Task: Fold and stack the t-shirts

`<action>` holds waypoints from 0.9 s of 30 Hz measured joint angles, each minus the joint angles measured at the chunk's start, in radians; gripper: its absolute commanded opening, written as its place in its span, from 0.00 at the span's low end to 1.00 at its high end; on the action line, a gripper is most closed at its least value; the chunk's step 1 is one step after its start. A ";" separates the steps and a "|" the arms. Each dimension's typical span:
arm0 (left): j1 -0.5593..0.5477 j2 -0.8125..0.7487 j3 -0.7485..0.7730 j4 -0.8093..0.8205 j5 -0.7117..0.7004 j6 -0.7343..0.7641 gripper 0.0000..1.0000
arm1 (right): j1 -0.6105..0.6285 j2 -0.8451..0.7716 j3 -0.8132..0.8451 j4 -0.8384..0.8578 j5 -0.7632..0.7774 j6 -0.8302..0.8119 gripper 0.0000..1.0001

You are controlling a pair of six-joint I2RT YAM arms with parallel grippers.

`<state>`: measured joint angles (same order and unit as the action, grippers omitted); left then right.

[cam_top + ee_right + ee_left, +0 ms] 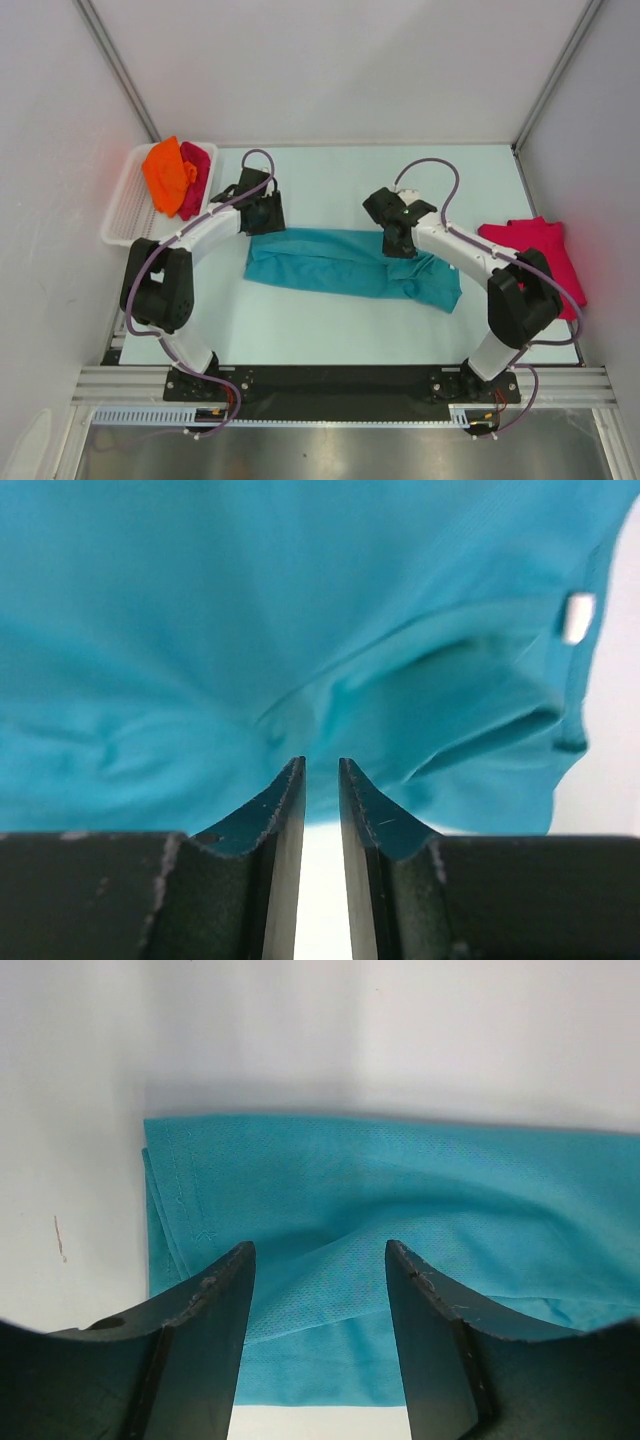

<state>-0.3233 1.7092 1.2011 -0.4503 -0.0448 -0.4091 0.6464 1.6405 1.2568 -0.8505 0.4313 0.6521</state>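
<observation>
Top external view is showing the pale table bearing a teal cotton t-shirt, folded into a long band, at its middle. The left gripper is hovering wide-jawed over its left end; the right gripper is moving narrowly parted, gripping nothing, over its right part.

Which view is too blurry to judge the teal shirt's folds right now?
Right wrist: the teal shirt fills the frame, soft and out of focus, and only the fingers are sharp. Left wrist: weave and hem stitching are crisp, with a soft shadow along the far edge. Top: evenly lit, with a reddish tint on the left wall beside the basket.
</observation>
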 measured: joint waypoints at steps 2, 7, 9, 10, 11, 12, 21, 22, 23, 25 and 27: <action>0.000 0.000 0.000 0.000 0.000 0.000 0.60 | -0.036 0.021 0.014 0.012 0.010 -0.010 0.24; 0.000 0.000 0.000 -0.001 -0.001 0.000 0.60 | -0.105 0.069 0.018 0.032 0.032 -0.031 0.22; 0.000 0.000 0.000 -0.001 -0.001 0.001 0.60 | -0.117 0.073 0.012 0.033 0.041 -0.032 0.22; 0.000 0.000 0.000 -0.001 -0.001 0.001 0.60 | -0.121 0.072 0.006 0.035 0.049 -0.032 0.21; 0.000 0.000 0.000 -0.001 -0.001 0.002 0.60 | -0.125 0.072 -0.001 0.037 0.055 -0.032 0.21; 0.000 0.000 0.000 -0.001 -0.001 0.002 0.60 | -0.128 0.071 -0.013 0.039 0.061 -0.031 0.21; 0.000 0.000 0.000 0.000 0.000 0.003 0.60 | -0.125 0.021 -0.106 -0.034 0.110 0.048 0.16; 0.000 0.000 0.000 0.001 0.000 0.004 0.60 | -0.118 0.009 -0.114 -0.045 0.117 0.062 0.15; 0.000 0.000 0.000 0.000 0.000 0.006 0.60 | -0.112 -0.001 -0.120 -0.056 0.122 0.076 0.16; 0.000 0.000 0.000 0.001 0.000 0.009 0.60 | -0.093 -0.030 -0.140 -0.078 0.133 0.106 0.16; 0.000 0.000 0.000 0.002 0.000 0.010 0.60 | -0.079 -0.057 -0.160 -0.099 0.137 0.131 0.16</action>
<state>-0.3233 1.7092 1.2011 -0.4488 -0.0444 -0.3992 0.5678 1.5833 1.0966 -0.9497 0.5682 0.7830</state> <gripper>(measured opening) 0.600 0.157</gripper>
